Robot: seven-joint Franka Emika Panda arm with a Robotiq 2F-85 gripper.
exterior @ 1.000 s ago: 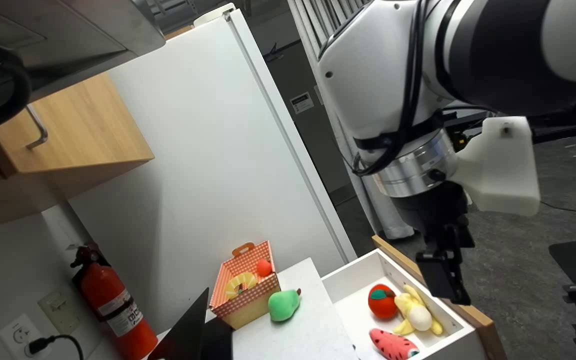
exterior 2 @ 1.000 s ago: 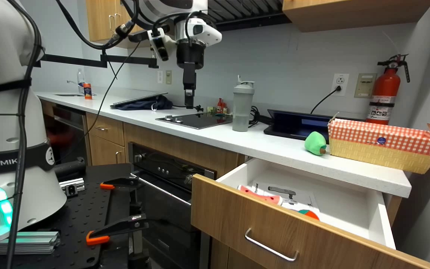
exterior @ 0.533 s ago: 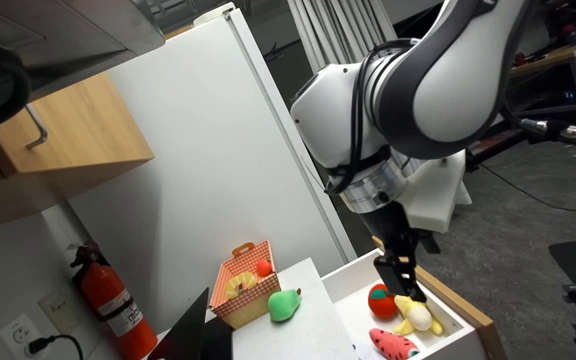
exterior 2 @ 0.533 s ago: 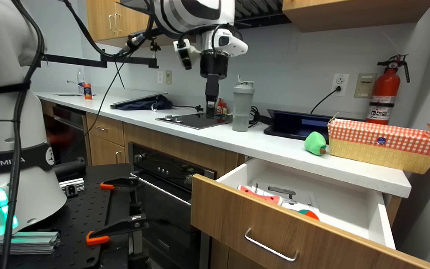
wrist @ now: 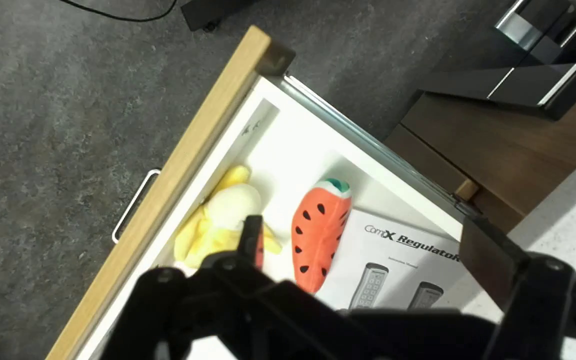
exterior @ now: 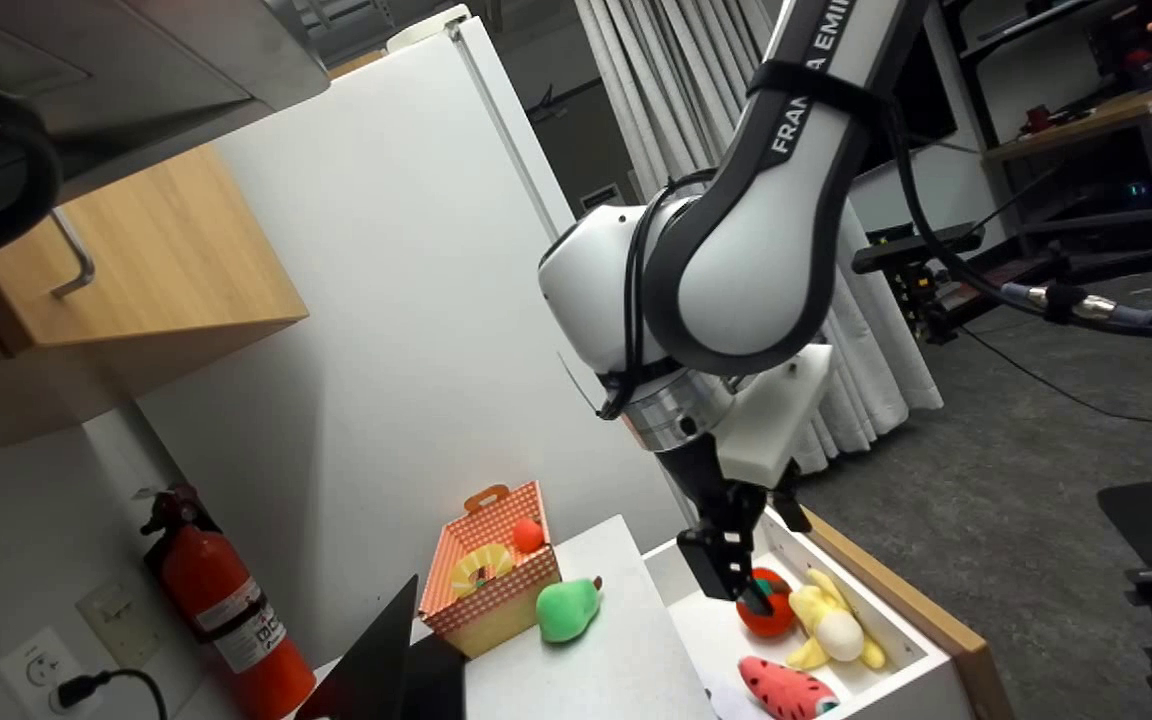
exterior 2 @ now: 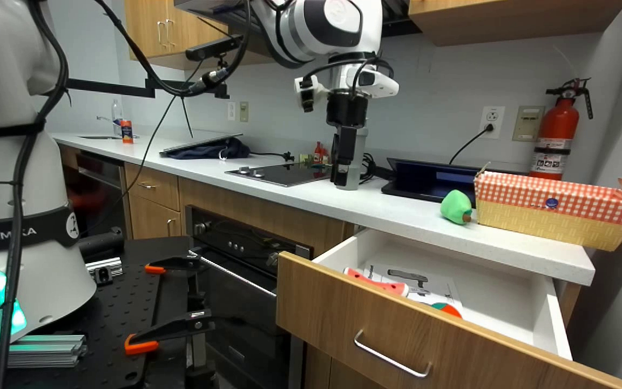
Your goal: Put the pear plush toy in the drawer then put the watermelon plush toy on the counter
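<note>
The green pear plush toy (exterior: 566,610) lies on the white counter (exterior: 606,680) against the checked basket; it also shows there in an exterior view (exterior 2: 455,206). The drawer (exterior 2: 451,337) is pulled open. The watermelon plush toy (exterior: 784,688) lies inside it and shows whole at one end in the wrist view (wrist: 318,235); my gripper covers its lower end there. My gripper (wrist: 363,225) is open and empty, with its fingers wide apart. In an exterior view the gripper (exterior: 779,562) hangs above the drawer, apart from both toys.
A yellow banana plush (exterior: 836,628) and a red round plush (exterior: 764,618) lie in the drawer, with a paper manual (wrist: 398,260). The basket (exterior 2: 554,216) stands at the counter's end. A laptop (exterior 2: 424,181) and a clear bottle (exterior 2: 358,156) stand behind.
The arm has swung along the counter and lowered: leftward and slightly down in an exterior view, rightward and down in the opposite one. The toys and drawer have not moved.
</note>
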